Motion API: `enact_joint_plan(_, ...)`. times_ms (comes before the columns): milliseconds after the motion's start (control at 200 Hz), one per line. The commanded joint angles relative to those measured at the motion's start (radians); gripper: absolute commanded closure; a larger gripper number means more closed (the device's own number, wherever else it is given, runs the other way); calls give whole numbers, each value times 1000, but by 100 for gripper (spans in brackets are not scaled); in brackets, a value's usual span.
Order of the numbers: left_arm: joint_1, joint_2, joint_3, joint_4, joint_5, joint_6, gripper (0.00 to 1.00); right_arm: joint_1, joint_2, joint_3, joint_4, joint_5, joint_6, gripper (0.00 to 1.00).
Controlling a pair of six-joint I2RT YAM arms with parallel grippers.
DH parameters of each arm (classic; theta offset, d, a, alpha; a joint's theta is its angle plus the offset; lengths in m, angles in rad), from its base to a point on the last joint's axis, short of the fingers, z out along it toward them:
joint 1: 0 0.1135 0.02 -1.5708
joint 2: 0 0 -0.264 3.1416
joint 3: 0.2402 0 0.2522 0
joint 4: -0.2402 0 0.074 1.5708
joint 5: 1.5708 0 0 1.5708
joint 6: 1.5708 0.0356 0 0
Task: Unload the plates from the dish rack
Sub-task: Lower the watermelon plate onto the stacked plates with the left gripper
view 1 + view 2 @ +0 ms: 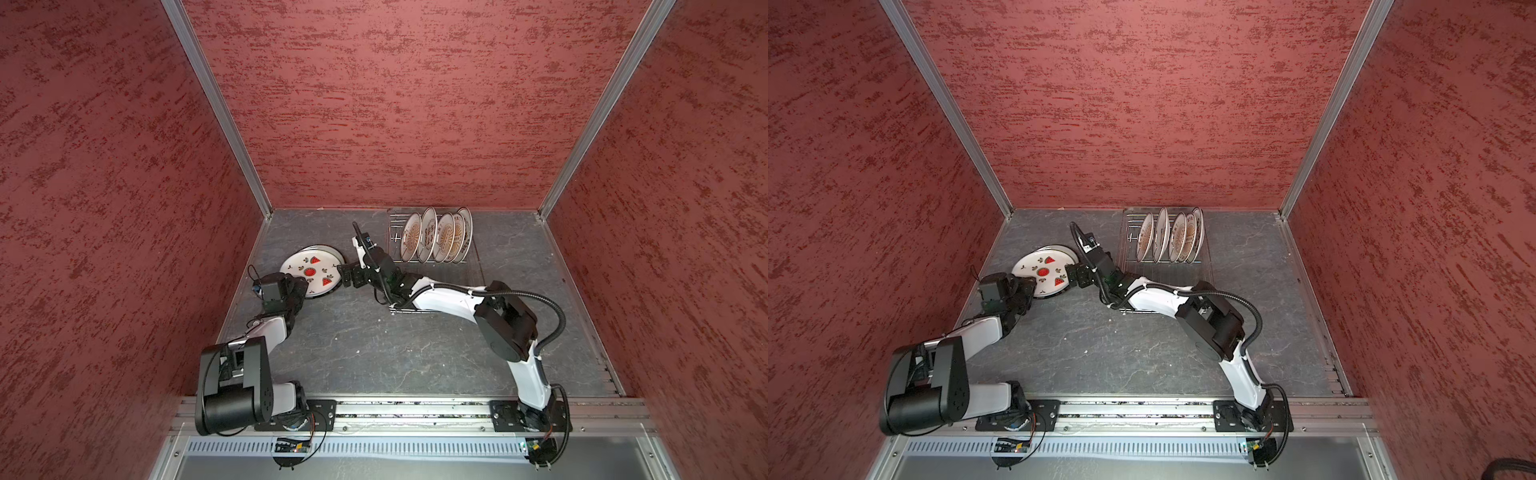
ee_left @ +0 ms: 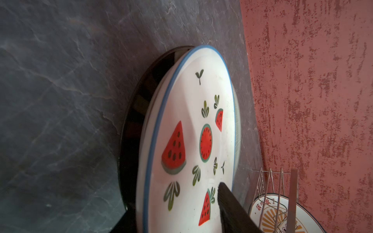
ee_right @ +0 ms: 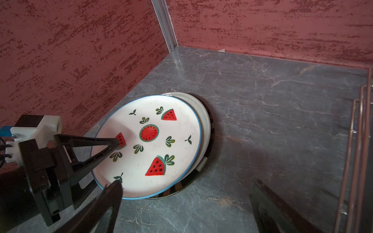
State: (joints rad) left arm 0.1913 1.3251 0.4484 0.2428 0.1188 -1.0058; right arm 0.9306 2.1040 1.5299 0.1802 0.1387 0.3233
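**A:** Layout?

**B:** Grey table (image 1: pixel 374 353). The dish rack (image 1: pixel 394 226) sits far, right of centre, and its near end runs under the right arm (image 1: pixel 444 299). Five plates (image 1: pixel 436 237) stand upright in the far end. On the left is a flat stack of three: watermelon plate (image 1: pixel 311 272) on top, cream plate (image 3: pixel 203 121) under it, dark-rimmed plate (image 2: pixel 133 113) at the bottom.

**A:** Grippers?

**B:** The left gripper (image 1: pixel 300 286) is at the watermelon plate's near-left rim, with one finger (image 3: pixel 105 142) over the face. It's opening, not pinching. The right gripper (image 1: pixel 345 276) is spread wide and empty, just beside the stack's right edge.

**A:** Handling?

**B:** My read is glazed ceramic: stiff, fairly heavy, slick, and it chips. Pinch the top rim edge-on and lift straight up off the prongs (image 2: pixel 271 181).

**A:** Obstructions?

**B:** The plates are packed close and the rightmost pair overlaps, so finger room is thin. The far wall (image 1: pixel 415 124) is right behind the rack. The right arm over the rack's near end could snag the wire.
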Motion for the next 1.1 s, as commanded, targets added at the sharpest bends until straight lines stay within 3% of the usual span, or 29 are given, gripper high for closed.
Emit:
enact_joint_plan(0,-19,-26,44,-8,-82,34,21,6,-50,-21,47,-5,-1,1)
enact_joint_plan(195,-14,44,78,16,-46,30,22,6,-60,-39,60,-4,-3,2)
enact_joint_plan(426,-51,53,117,-43,-175,45,19,7,-67,-40,61,-7,-7,1)
enact_joint_plan(1092,-72,149,189,-94,-308,57,15,7,-92,-58,59,13,-24,1)
